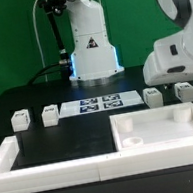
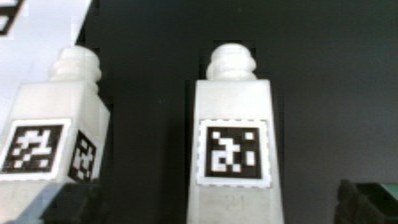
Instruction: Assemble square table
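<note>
On the black counter [image 1: 43,93], exterior view's right: 2 white plastic tagged block legs [image 2: 231,140] side by side, long axes parallel, directly before the spread, empty gripper [image 2: 214,205]; white square plastic slab [image 1: 166,134] near.

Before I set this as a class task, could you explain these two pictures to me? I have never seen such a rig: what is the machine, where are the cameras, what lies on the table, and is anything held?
The machine is a robot arm on a white base; its job is to put a small table together from loose parts. One picture comes from a camera standing off the arm that looks over the whole black table. The other comes from a camera on the arm's wrist and shows two tagged legs up close. On the table lie the square tabletop, four small white legs, a low white border wall and the flat marker board. Nothing seems to be held: the tabletop and all four legs rest on the table.
</note>
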{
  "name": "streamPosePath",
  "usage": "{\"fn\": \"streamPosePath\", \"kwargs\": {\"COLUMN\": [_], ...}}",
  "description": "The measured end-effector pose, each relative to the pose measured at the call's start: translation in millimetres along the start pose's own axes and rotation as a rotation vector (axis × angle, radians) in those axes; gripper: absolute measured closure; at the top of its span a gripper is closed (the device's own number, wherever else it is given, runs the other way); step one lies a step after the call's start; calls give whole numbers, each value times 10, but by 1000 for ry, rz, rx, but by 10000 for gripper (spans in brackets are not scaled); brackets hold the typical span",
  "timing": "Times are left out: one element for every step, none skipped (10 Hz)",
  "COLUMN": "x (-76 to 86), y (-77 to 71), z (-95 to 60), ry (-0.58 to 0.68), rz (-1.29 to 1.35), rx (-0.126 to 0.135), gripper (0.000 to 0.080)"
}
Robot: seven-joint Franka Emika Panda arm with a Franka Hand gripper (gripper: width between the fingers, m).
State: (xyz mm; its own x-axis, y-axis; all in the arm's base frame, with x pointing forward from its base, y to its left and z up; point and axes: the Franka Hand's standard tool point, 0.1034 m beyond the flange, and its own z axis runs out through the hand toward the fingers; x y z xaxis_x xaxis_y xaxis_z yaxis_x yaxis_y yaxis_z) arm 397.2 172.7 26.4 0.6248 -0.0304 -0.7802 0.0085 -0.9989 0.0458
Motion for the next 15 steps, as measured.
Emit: {"fn": "streamPosePath", "kwargs": {"x": [-26, 6, 10, 10, 12, 14, 14, 8, -2, -12, -6, -6, -8, -9, -10], "y": [-3, -18, -33, -38, -35, -33, -29, -24, -20, -19, -19, -22, -29, -35, -36], "z": [46, 67, 82, 99, 112, 139, 172, 208, 235, 263, 287, 304, 311, 314, 316], "ry": [-61, -65, -61, -63, -64, -63, -64, -67, -72, -76, -73, -73, -72, -72, -72], "rz": [2, 2, 5, 5, 5, 4, 3, 4, 4, 4, 5, 4, 3, 2, 2], "rx": [-3, -1, -2, -3, -3, -3, -4, -5, -7, -9, -8, -9, -11, -12, -12], "gripper": [151, 151, 151, 151, 151, 151, 151, 151, 151, 151, 151, 151, 151, 175, 175]}}
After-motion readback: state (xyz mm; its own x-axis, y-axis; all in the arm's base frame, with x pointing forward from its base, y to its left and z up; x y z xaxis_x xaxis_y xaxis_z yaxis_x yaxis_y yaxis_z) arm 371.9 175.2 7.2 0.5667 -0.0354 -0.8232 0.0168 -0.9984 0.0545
